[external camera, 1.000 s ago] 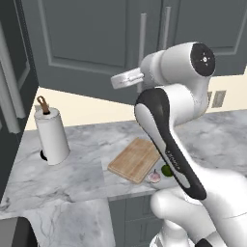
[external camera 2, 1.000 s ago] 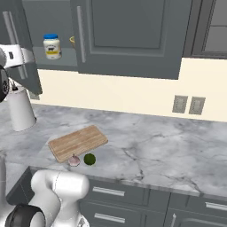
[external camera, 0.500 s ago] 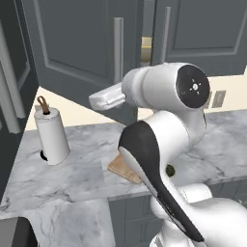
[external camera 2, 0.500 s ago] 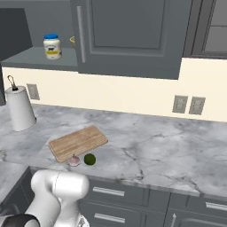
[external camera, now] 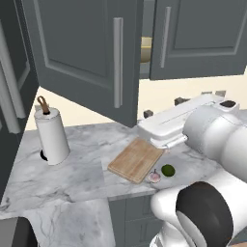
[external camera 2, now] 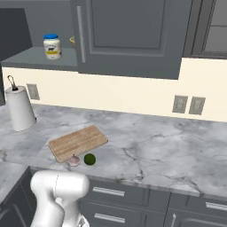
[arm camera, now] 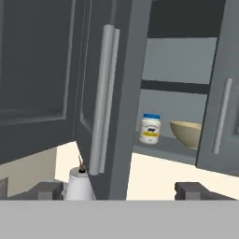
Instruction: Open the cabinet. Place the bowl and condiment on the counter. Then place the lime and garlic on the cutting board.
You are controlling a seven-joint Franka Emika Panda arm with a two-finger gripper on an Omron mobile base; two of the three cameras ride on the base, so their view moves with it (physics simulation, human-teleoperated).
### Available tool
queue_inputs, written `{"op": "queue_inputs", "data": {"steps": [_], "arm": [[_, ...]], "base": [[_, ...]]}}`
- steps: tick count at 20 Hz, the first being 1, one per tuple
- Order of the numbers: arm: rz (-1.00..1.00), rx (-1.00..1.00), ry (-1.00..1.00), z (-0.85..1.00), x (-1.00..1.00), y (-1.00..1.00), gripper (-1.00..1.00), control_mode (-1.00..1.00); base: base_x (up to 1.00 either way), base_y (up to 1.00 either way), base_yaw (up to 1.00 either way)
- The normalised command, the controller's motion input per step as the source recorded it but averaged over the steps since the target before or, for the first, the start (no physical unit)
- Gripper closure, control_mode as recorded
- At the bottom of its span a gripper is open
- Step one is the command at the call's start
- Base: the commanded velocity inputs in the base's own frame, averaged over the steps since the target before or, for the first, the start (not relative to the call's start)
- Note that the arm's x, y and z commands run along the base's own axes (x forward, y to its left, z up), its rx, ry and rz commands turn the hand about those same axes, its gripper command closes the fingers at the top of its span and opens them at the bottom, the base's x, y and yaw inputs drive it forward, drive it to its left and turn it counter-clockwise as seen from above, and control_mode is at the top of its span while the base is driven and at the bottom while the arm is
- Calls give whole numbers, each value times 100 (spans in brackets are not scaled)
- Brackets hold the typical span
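Note:
The cabinet's left door (external camera: 82,58) stands swung open, and its right door (external camera 2: 128,35) is closed. On the shelf inside sit the condiment (arm camera: 150,129), a white jar with a blue lid, and the tan bowl (arm camera: 186,133) to its right. From the right base view the condiment (external camera 2: 52,46) is in the open, with a sliver of the bowl (external camera 2: 72,41) behind the door edge. My gripper (arm camera: 121,191) is open and empty, in front of and below the open door's handle (arm camera: 102,102). On the counter (external camera 2: 155,146), the garlic (external camera 2: 74,160) and lime (external camera 2: 89,159) lie just off the cutting board (external camera 2: 78,142).
A paper towel roll (external camera: 52,136) stands at the counter's left end. Two wall outlets (external camera 2: 188,105) are on the backsplash to the right. A tall dark unit (external camera: 9,72) closes off the left side. My own arm (external camera: 212,144) hangs over the counter's front edge.
The left cabinet door has swung further open. My hand has come away from its handle and dropped lower, and its fingers now stand apart.

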Motion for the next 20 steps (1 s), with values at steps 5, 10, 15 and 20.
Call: {"op": "queue_inputs", "data": {"steps": [5,10,15,20], "arm": [[0,18,-21,0,-7,-98,-100,-100],[2,25,-1,0,0,-91,-100,-100],[3,19,18,0,18,-48,-100,-100],[7,16,42,-2,45,-13,-100,-100]], "base": [[0,0,0],[0,0,0],[0,0,0],[0,0,0]]}}
